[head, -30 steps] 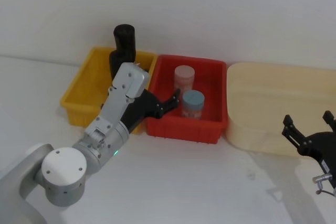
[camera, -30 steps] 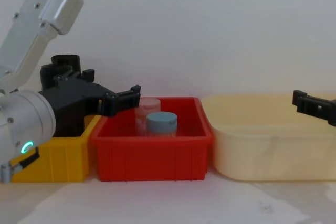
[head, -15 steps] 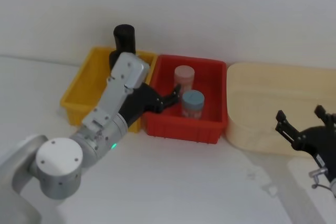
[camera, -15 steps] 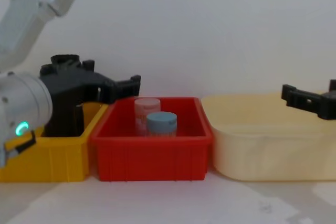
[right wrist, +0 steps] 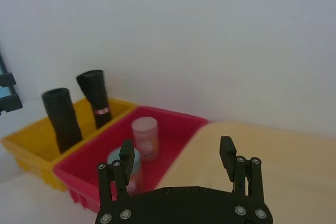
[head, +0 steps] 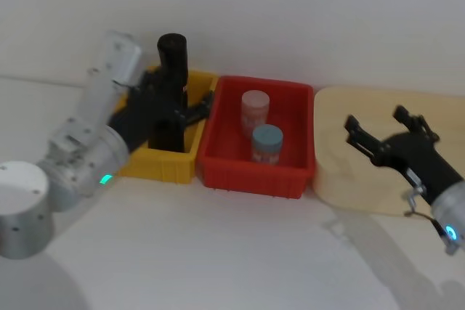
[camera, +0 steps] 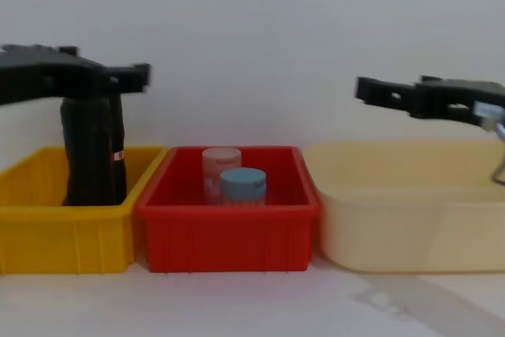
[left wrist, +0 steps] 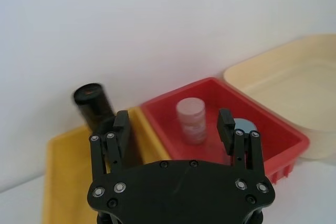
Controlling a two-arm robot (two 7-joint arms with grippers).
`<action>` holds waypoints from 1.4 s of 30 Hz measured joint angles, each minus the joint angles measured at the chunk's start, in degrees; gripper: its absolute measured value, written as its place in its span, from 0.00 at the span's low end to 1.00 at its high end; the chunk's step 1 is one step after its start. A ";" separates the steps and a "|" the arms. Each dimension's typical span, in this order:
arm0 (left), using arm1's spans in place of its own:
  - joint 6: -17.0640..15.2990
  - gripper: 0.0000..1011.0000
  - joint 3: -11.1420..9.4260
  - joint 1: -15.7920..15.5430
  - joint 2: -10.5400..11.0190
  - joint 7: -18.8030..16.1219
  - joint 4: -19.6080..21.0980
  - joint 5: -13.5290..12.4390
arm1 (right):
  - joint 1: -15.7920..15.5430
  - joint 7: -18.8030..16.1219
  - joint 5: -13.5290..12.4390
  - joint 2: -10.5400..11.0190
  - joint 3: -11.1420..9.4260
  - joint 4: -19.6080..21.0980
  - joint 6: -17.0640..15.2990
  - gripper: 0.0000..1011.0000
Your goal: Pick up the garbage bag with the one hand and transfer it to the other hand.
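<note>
The garbage bag (head: 166, 133) (right wrist: 62, 119) (camera: 84, 155), a plain black roll, stands upright in the yellow bin (head: 154, 165). Behind it stands a similar roll with a red-and-white sticker (right wrist: 95, 97). My left gripper (head: 182, 104) (camera: 130, 75), on the green-ringed arm, is open and hovers at the height of the rolls' tops, holding nothing. In the left wrist view one black roll (left wrist: 95, 106) shows beyond the fingers (left wrist: 118, 129), not between them. Over the cream tub (head: 341, 172), my right gripper (head: 376, 121) (right wrist: 176, 151) (camera: 394, 89) is open and holds nothing.
A red bin (head: 232, 172) between the yellow bin and the cream tub holds a pink-lidded jar (head: 255, 109) and a blue-lidded jar (head: 267, 143). A white wall rises close behind the bins. White table spreads in front of them.
My left gripper has swung left and up, from the red bin's edge to the rolls in the yellow bin. My right gripper has risen and moved left over the cream tub.
</note>
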State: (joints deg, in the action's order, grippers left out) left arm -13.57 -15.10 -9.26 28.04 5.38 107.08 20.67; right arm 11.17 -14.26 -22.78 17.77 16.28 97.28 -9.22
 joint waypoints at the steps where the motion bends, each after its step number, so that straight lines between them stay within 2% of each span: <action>1: 0.00 0.99 0.00 0.00 0.00 0.00 0.00 0.00 | 1.19 -0.40 -0.18 -0.32 0.54 -0.56 -0.66 0.99; 2: -0.86 0.99 1.95 0.81 0.62 0.44 0.78 1.39 | 2.34 -0.80 -0.35 -0.63 1.09 -1.14 -1.32 0.99; 4: -1.17 0.99 2.74 1.10 0.85 0.61 1.03 1.90 | 2.91 -1.04 -0.42 -0.78 1.37 -1.43 -1.71 0.99; 6: -2.30 0.99 5.08 1.82 1.42 1.37 1.41 3.96 | 4.75 -1.50 -0.52 -1.29 2.20 -2.53 -2.61 0.99; 10: -3.38 0.99 7.58 2.13 1.91 2.42 1.03 6.44 | 8.04 -2.40 -0.56 -2.21 3.93 -4.58 -4.27 0.99; 18: -4.36 0.99 10.52 1.37 2.19 4.43 -1.98 10.26 | 12.58 -3.51 -0.45 -3.53 6.44 -7.96 -6.16 0.99; 24: -4.12 0.99 11.36 0.63 2.20 5.56 -4.18 11.83 | 14.99 -4.23 -0.31 -4.35 8.08 -10.18 -6.90 0.99; 31: -3.11 0.99 11.42 -0.19 2.42 6.87 -6.35 12.55 | 16.84 -4.61 -0.08 -4.81 9.44 -12.09 -7.36 0.99; 42: 0.06 0.99 8.75 -2.71 3.39 10.88 -11.09 12.14 | 18.67 -4.95 0.15 -5.13 10.69 -14.24 -7.56 0.99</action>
State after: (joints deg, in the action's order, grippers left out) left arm -13.51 -6.35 -11.97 31.43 16.25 95.99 32.80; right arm 29.84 -19.21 -22.62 12.64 26.97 83.04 -16.78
